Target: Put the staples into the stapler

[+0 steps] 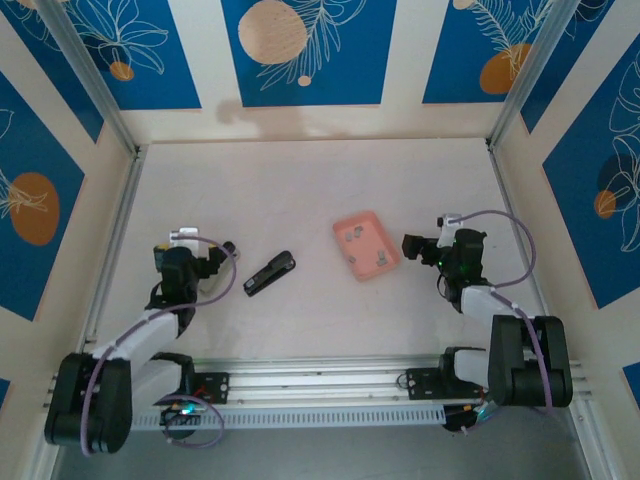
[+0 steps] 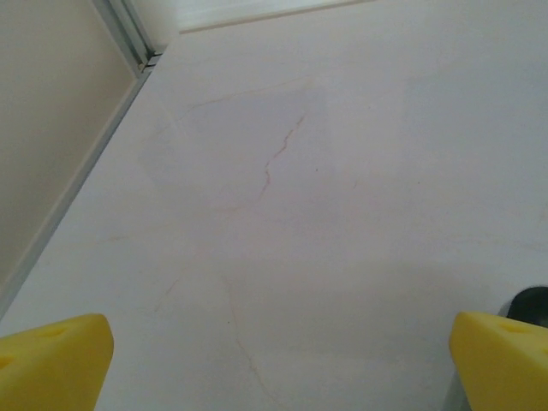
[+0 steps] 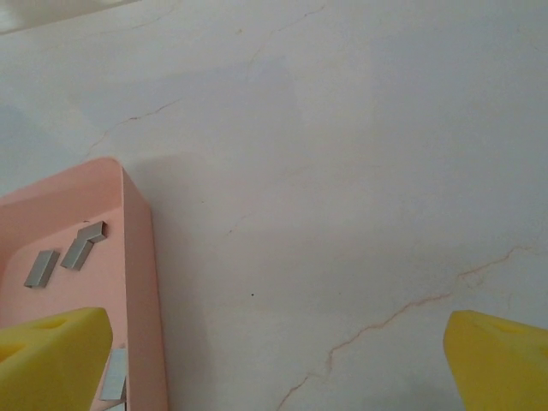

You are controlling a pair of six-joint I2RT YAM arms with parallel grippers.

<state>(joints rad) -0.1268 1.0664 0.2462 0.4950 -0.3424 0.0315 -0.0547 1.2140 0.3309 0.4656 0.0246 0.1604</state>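
Table (image 1: pixel 300 190): pale, faintly veined surface, walled on three sides by cream panels carrying blue leaf prints.

Left arm (image 1: pixel 140 335): reaches from its base at 7 o'clock of the top view towards the table's left half. Right arm (image 1: pixel 500 310): reaches from its base at 5 o'clock towards the right half.

Pink tray (image 1: pixel 345 222): shallow, rectangular, flat on the table just right of centre, corners turned slightly off square. In the right wrist view its near wall (image 3: pixel 141 282) occupies the 8 o'clock area.

Left gripper (image 2: pixel 278 368): yellow fingertips (image 2: pixel 51 360) spread wide, at the two lower corners of its wrist view, bare table between them, nothing held. In the top view it sits at 9 o'clock of the stapler, apart from it.

Right gripper (image 3: pixel 278 360): yellow fingertips (image 3: pixel 51 355) likewise spread wide, nothing held; the left tip overlaps the tray in the picture, contact cannot be confirmed. In the top view it stands at 3 o'clock of the tray, near it.

Stapler (image 1: pixel 270 273): slim, black, lying on the table at 8 o'clock of the tray, well apart from it, long axis running 8 to 2 o'clock. Untouched by either gripper.

Staples (image 3: pixel 64 257): small silvery-grey strips, loose on the tray floor, several separate pieces; a further one lies at 6 o'clock of these, beside the tray wall.
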